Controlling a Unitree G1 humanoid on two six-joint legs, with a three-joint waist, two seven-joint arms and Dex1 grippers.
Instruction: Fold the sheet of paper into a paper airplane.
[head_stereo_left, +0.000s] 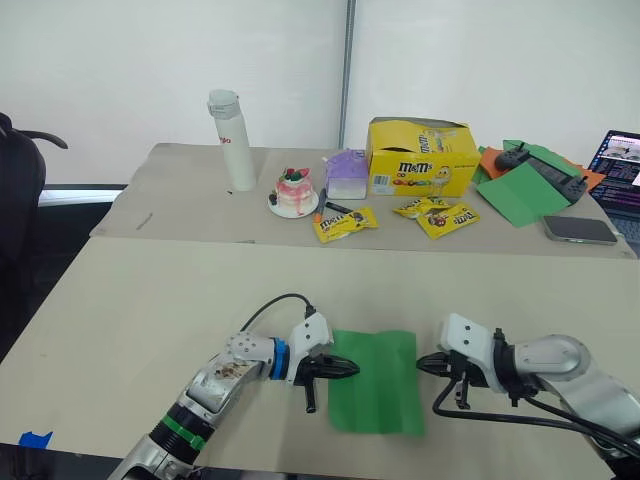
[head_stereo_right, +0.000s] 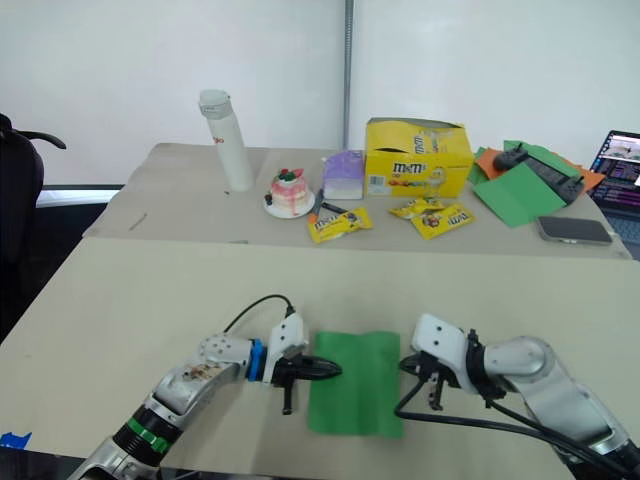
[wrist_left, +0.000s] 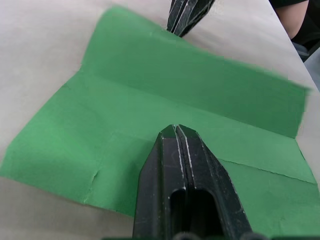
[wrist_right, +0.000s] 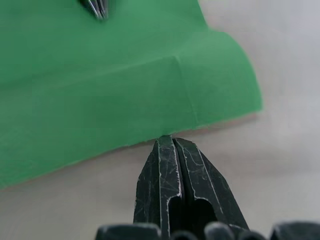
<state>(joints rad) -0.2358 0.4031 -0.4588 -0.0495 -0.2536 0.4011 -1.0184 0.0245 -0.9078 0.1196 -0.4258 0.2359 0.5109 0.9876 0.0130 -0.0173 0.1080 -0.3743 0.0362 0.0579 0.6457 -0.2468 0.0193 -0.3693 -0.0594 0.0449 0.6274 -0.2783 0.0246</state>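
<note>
The sheet of paper (head_stereo_left: 378, 382) is a bright green rectangle with lengthwise creases, lying near the front edge of the near table with its right part bent up. My left gripper (head_stereo_left: 350, 369) is shut, its tips resting over the sheet's left edge; the left wrist view shows its closed fingers (wrist_left: 181, 165) above the green paper (wrist_left: 150, 100). My right gripper (head_stereo_left: 424, 364) is shut too, its tip touching the sheet's right edge, as the right wrist view shows at the paper (wrist_right: 100, 75) border. No paper airplane form is visible.
On the far table stand a white bottle (head_stereo_left: 232, 140), a small cake (head_stereo_left: 295, 192), a purple box (head_stereo_left: 347, 174), a yellow candy box (head_stereo_left: 420, 157), candy packets (head_stereo_left: 345, 223), green and orange papers (head_stereo_left: 520, 190), a phone (head_stereo_left: 579, 229) and a laptop (head_stereo_left: 620, 165).
</note>
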